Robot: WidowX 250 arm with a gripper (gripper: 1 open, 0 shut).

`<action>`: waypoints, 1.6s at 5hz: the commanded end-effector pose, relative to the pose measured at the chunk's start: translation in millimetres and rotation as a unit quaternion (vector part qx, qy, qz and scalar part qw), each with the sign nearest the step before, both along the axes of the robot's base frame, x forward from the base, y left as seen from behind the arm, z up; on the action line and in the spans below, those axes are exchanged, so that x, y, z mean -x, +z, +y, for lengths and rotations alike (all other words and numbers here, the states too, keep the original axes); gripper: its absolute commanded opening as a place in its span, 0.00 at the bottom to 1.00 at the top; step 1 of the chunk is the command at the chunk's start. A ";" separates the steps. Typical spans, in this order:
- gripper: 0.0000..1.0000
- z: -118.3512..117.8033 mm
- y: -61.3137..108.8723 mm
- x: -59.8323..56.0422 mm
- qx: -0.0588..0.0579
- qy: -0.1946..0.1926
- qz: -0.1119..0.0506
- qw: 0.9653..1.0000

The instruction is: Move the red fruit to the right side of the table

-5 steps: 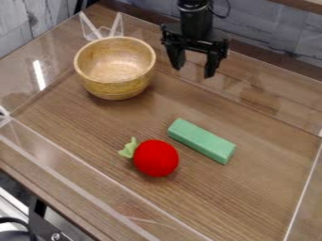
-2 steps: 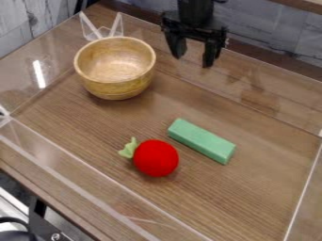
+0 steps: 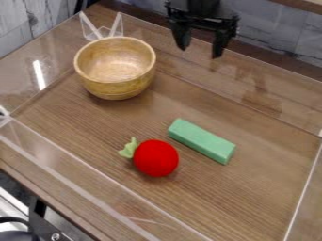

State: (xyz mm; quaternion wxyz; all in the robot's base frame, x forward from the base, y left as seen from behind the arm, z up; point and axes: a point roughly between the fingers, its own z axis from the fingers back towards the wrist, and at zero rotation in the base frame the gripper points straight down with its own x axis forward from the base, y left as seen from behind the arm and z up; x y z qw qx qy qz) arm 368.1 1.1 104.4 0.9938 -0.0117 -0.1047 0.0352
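The red fruit [image 3: 154, 157] lies on the brown table [image 3: 239, 108] near the front, a little left of the middle, its light green stem pointing left. My black gripper [image 3: 201, 41] hangs high at the back, fingers pointing down and open, with nothing between them. It is well away from the fruit, above the table's far side and to the right of the wooden bowl.
A wooden bowl [image 3: 115, 66] stands at the back left. A green rectangular block [image 3: 201, 140] lies just right of the fruit. Low clear acrylic walls [image 3: 298, 202] border the tabletop.
The gripper has risen and shifted a little to the right, still open. The fruit, block and bowl have not moved.
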 end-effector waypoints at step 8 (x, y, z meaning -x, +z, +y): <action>1.00 63.8 26.1 -1.7 -0.024 -0.026 -0.084 0.996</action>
